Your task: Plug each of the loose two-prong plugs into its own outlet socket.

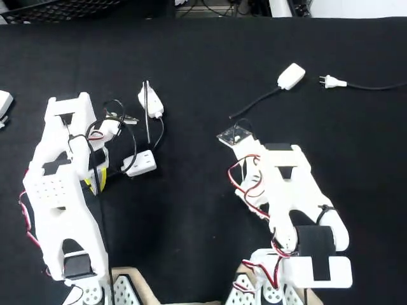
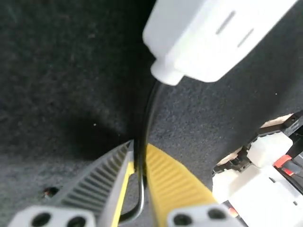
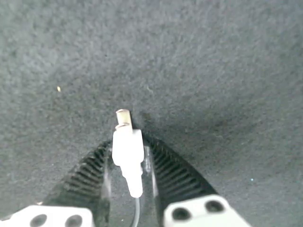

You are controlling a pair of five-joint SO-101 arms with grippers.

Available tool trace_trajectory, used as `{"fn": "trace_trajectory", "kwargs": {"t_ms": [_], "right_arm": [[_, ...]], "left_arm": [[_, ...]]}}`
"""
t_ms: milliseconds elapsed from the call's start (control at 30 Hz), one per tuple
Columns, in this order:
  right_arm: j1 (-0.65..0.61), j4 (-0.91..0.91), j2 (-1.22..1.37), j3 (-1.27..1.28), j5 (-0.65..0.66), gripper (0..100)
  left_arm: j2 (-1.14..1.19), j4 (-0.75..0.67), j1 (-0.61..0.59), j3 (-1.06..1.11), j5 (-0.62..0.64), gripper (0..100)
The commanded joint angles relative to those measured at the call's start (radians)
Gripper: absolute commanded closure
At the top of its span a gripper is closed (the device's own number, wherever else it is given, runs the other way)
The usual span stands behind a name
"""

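My left gripper is shut on a black cable, a short way behind the white outlet socket that the cable runs into. From above, that gripper sits just left of this socket on the black mat. My right gripper is shut on a small white two-prong plug, its metal prongs poking out past the fingertips just above the mat. In the high view the right gripper is at mid-table. A second white socket and a loose plug lie at the far right.
Another white plug-like piece lies beyond the left arm with looped black cable around it. A thin cable runs from the far socket toward the right gripper. A white object sits at the left edge. The black mat lies between the arms.
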Motion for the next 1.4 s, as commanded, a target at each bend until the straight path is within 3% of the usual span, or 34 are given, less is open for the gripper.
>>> {"fn": "trace_trajectory", "kwargs": {"t_ms": [0, 200, 300, 733, 933, 1033, 1367], "right_arm": [[0.011, -0.044, -0.002, -0.004, -0.006, 98.3], [0.011, -0.044, -0.002, -0.004, -0.009, 98.3], [0.011, -0.044, -0.002, -0.004, -0.011, 98.3], [0.003, -0.040, -0.002, -0.010, -0.009, 98.1], [0.005, 0.035, -0.002, -0.067, -0.006, 83.9], [0.003, 0.115, -0.002, -0.136, -0.006, 79.6], [0.012, 0.442, -0.002, -0.423, -0.005, 79.4]], "left_arm": [[0.012, 0.002, -0.053, -0.019, -0.012, 95], [0.005, -0.002, -0.131, -0.021, -0.012, 71], [0.005, -0.002, -0.162, -0.021, -0.014, 66], [0.017, -0.002, -0.185, -0.010, -0.014, 66], [0.100, 0.000, -0.182, -0.050, -0.011, 66], [0.118, 0.000, -0.182, -0.065, -0.008, 66], [0.118, 0.000, -0.180, -0.062, -0.006, 66]]}}
